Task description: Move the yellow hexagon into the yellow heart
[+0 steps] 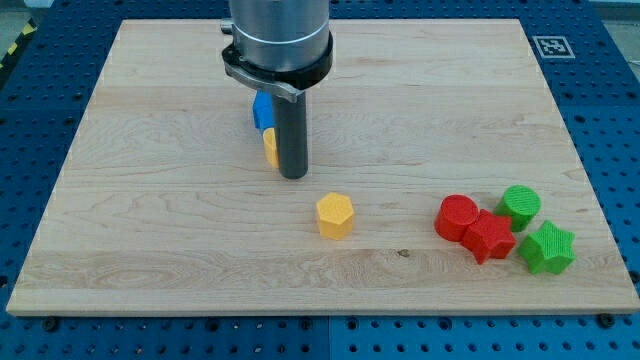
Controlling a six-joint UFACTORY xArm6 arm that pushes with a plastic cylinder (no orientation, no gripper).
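The yellow hexagon [335, 215] lies on the wooden board a little below the middle. My tip [293, 176] rests on the board up and to the left of the hexagon, with a gap between them. A yellow block [270, 147], mostly hidden behind the rod, shows just left of it; its shape cannot be made out. A blue block [262, 110] sits right above that yellow block, also partly hidden by the rod.
At the view's lower right is a cluster: a red cylinder [457, 217], a red block [489, 237], a green cylinder [520, 205] and a green star [547, 248]. The arm's grey body [278, 35] hangs over the board's top middle.
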